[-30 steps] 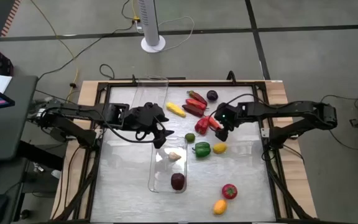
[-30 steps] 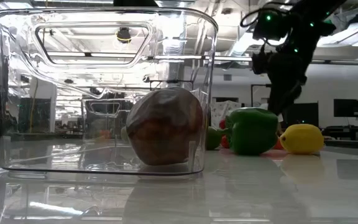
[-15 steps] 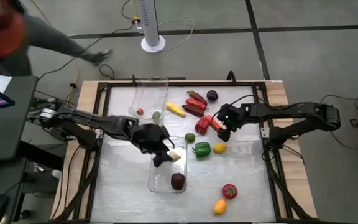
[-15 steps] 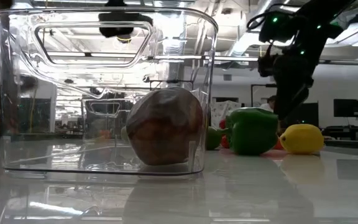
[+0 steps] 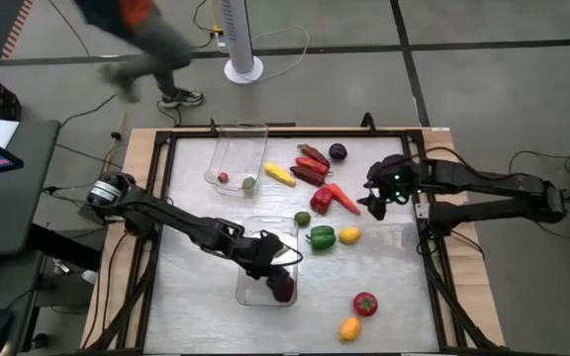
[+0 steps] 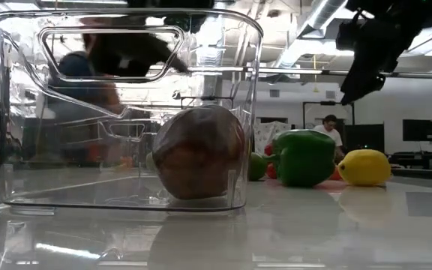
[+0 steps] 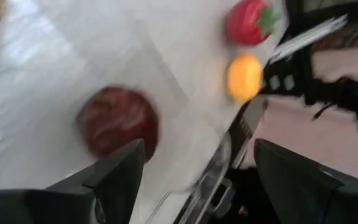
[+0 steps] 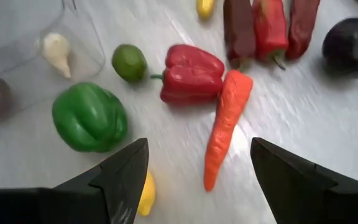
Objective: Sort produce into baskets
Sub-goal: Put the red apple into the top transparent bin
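Left claw [image 5: 270, 259] reaches low over the near basket [image 5: 266, 265], fingers spread above the plum [image 7: 118, 123]. Right claw [image 5: 376, 195] hangs spread beside the carrot [image 8: 225, 124].

From above, my left gripper [image 5: 270, 259] covers most of the near basket [image 5: 248, 292], so I cannot see the pale piece [image 8: 57, 47] there. A person [image 5: 132, 35] at the top edge is blurred and cut off. In the left wrist view the dark red fruit [image 7: 118, 121] is smeared. The purple plum [image 8: 352, 38] is cut by the edge.
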